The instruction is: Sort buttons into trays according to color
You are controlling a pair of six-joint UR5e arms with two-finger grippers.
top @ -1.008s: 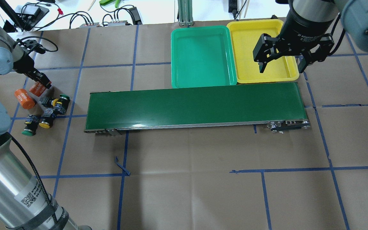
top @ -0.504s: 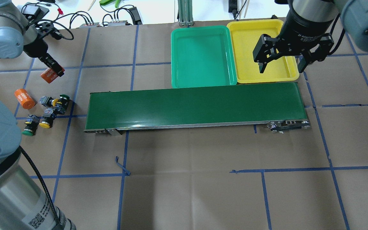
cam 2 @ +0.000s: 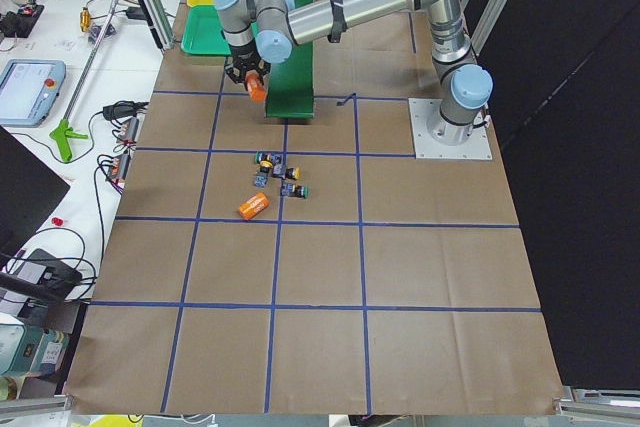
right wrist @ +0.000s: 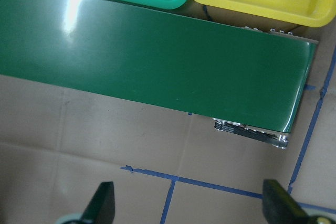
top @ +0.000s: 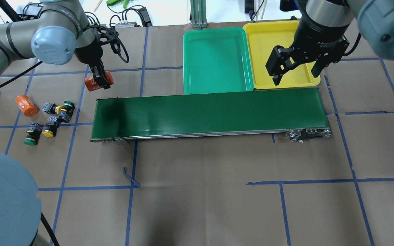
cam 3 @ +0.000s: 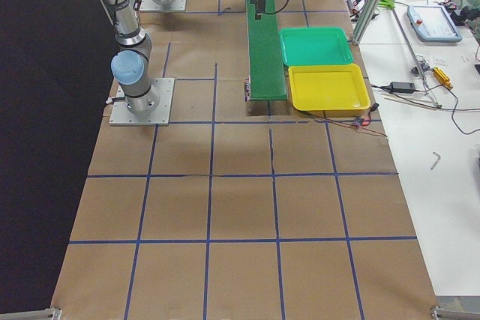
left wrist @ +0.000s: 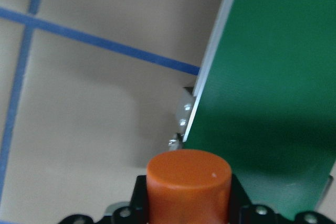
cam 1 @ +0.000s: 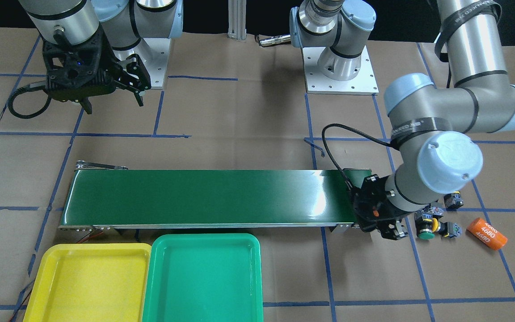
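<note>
Left gripper (top: 100, 80): fingers clamped on an orange cylinder (top: 91, 84) marked 4680, held above the table (top: 200, 191) just off the far corner of the conveyor belt (top: 210, 114) at its left end.
Left wrist view: shows the cylinder's round end at the bottom edge, with the belt's corner beneath it.
Front-facing view: the left wrist hides the held cylinder, and the arm covers part of the button cluster. The overhead view shows both in full.
Buttons (top: 62, 109): four, two with green caps and two with yellow, lying in a loose cluster on the table off the belt's left end.
Second orange cylinder (top: 26, 105): on its side on the table, beyond the buttons from the belt.
Green tray (top: 217, 59) and yellow tray (top: 265, 44): side by side, touching, along the belt's far edge at its right end. The green one is nearer the belt's middle.
Right gripper (top: 294, 73): fingers wide apart, hanging high by the belt's near edge.
Right wrist view: both fingertips at the bottom corners, with the belt's right end and both tray rims above them.
</note>
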